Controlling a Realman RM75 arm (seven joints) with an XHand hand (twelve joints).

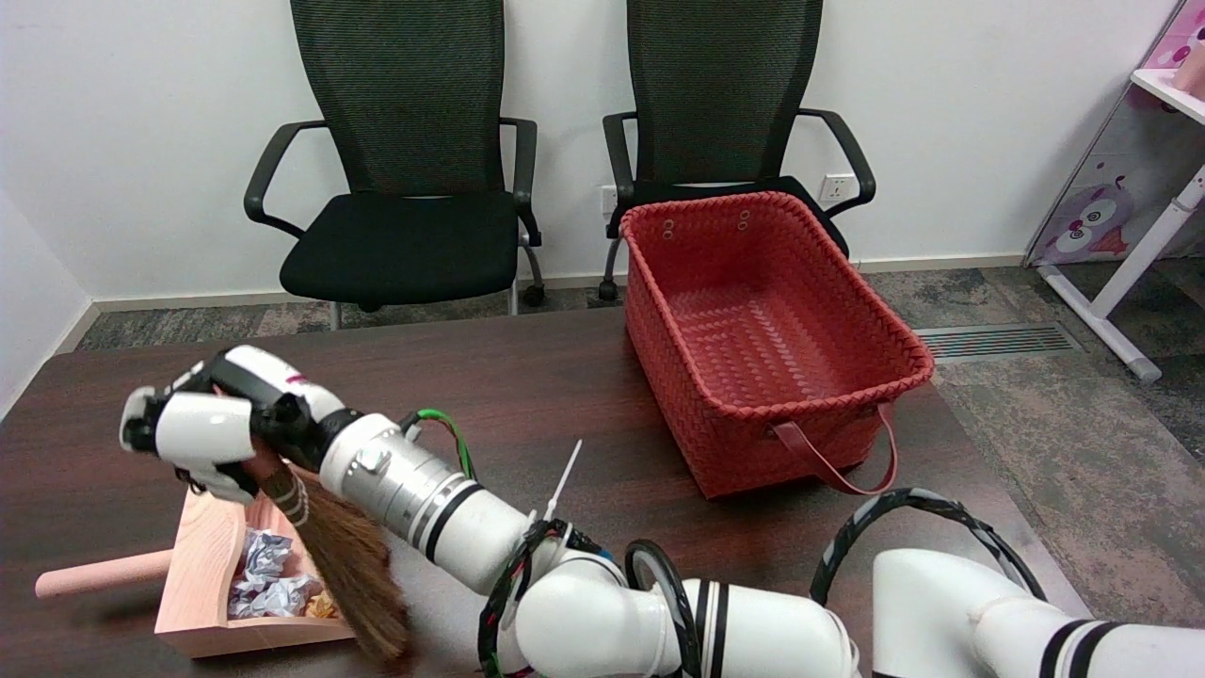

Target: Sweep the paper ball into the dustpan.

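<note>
right hand (202,428) wrapped tight around the broom (334,546) handle, bristles hanging down at the dustpan (202,574) mouth.
fingers closed on the handle near its banded neck, nothing else in the hand; it sits above the pan's far-left corner, with the broom head slanting down-right across the pan's open edge onto the dark surface (565,395). paper ball (265,556) is inside the pan with more crumpled white scraps and an orange bit just beside the bristles. looks mostly done. risks: bristles overlap the pan's mouth, so an outward drag could flick scraps back onto the surface; pushing sideways could shove the light wooden pan or swing it by its handle; forearm is well above the pan rim and clear of it. red basket (772,339) well apart, no issue.
</note>
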